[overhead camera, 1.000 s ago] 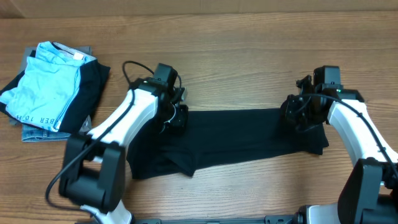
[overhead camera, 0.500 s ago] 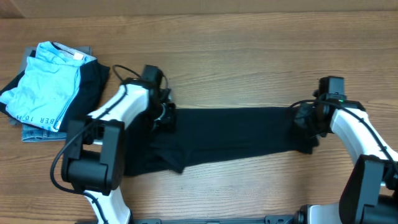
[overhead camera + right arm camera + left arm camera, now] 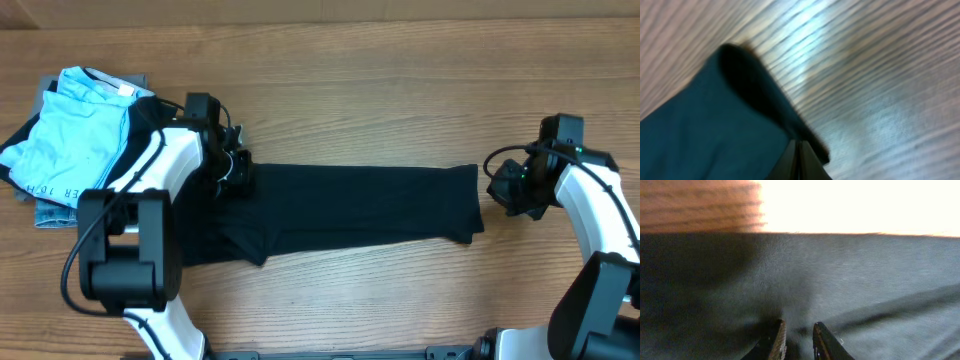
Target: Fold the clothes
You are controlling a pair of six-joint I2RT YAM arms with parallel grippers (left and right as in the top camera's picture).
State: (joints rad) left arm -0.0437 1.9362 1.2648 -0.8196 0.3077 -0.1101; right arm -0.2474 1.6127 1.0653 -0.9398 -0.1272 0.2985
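Observation:
The black T-shirt [image 3: 360, 205] lies stretched into a long flat band across the middle of the table, with a loose flap at its lower left. My left gripper [image 3: 238, 178] sits on its upper left corner. In the left wrist view the narrow jaws [image 3: 799, 325] are slightly open over the dark cloth [image 3: 865, 270], and a crease runs off to the right. My right gripper [image 3: 497, 187] is just past the shirt's right edge. In the right wrist view its fingers [image 3: 799, 144] are pressed together at the corner of the cloth [image 3: 700, 130], with no cloth visible between them.
A pile of folded clothes sits at the far left: a light blue garment [image 3: 75, 135] with dark lettering on top, a dark piece [image 3: 148, 140] beside it, and a grey-blue piece [image 3: 55, 212] beneath. Bare wooden table [image 3: 400, 90] lies behind and in front of the shirt.
The left gripper has dragged the shirt leftward. The right gripper has slid rightward off the shirt's right end, which now lies left of it.

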